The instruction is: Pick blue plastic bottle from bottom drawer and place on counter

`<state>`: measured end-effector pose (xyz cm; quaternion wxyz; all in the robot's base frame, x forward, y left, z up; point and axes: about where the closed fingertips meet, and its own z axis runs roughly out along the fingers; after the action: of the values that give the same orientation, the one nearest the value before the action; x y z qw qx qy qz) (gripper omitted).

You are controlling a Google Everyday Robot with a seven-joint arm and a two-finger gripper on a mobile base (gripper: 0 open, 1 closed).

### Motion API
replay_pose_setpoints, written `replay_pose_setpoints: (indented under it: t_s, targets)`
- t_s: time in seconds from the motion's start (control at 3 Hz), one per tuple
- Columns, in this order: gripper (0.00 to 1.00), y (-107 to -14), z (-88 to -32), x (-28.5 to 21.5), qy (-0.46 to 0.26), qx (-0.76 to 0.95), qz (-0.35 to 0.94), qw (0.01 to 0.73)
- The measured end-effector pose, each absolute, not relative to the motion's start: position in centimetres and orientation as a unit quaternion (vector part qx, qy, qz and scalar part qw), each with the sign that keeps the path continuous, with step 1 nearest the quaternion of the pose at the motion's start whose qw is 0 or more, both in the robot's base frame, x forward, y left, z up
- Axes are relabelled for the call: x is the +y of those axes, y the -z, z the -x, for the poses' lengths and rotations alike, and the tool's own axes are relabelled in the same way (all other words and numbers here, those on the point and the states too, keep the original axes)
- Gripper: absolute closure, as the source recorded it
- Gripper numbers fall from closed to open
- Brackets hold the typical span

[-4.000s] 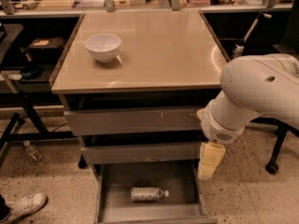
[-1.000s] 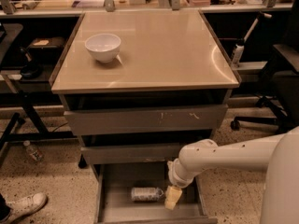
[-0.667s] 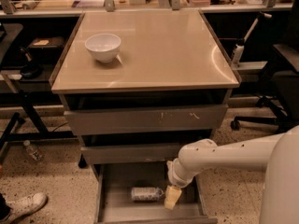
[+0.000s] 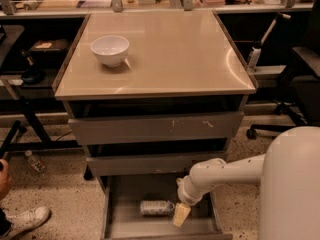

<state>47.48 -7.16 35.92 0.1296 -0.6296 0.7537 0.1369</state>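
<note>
Counter [image 4: 170, 59]: one white bowl [image 4: 110, 49] toward its 10 o'clock corner. Bottom drawer [image 4: 125, 225], open: blue plastic bottle [image 4: 155, 207] lying on its side on the floor. Gripper [image 4: 181, 215]: down inside the drawer, just beside the bottle at its 3 o'clock, on a white arm [image 4: 227, 171].

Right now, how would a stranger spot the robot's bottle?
Below the glossy beige counter, the grey cabinet's bottom drawer stands open. Inside lies a small pale whitish-labelled plastic bottle, sideways, beside the cream gripper; the tinier bottle lies outside, on the speckled floor.
</note>
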Motion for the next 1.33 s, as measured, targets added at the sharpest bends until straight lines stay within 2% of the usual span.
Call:
replay_pose_setpoints:
  t_s: [0.33, 0.67, 1.33]
  targets:
    - [0.0, -29.8, -48.9, -6.0, -0.159, 0.755, 0.622, 0.134]
    - [0.0, -29.8, -48.9, -6.0, -0.159, 0.755, 0.622, 0.134]
    - [0.0, -24.1, -49.0, -3.9, -0.178, 0.751, 0.616, 0.157]
